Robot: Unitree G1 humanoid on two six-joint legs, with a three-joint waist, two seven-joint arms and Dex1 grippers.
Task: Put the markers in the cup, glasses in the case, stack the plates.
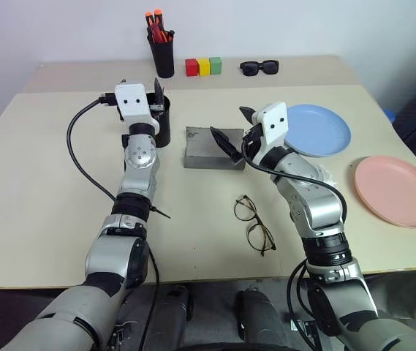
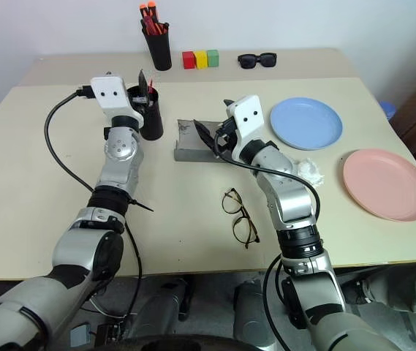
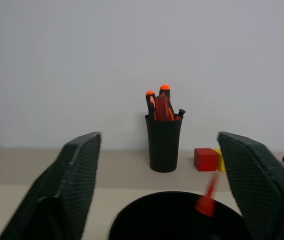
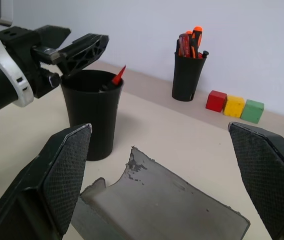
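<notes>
The tall black cup (image 1: 160, 130) stands left of centre on the table. A red marker (image 4: 118, 77) leans inside it, its tip sticking up over the rim. Just above the rim hangs my left gripper (image 2: 146, 86), open, with nothing between its fingers (image 3: 77, 170). The grey case (image 1: 204, 152) lies to the right of the cup. My right gripper (image 1: 235, 126) hovers open over the case's right end, holding nothing. The wire-frame glasses (image 1: 252, 224) lie on the table nearer to me. A light blue plate (image 1: 319, 130) and a pale pink plate (image 1: 398, 191) sit apart at the right.
At the back of the table stand a narrow black holder (image 1: 164, 57) of orange-capped pens, three coloured blocks (image 1: 203, 66) and black sunglasses (image 1: 259, 67). A crumpled white scrap (image 2: 311, 172) lies beside my right forearm. A cable loops out left of my left arm.
</notes>
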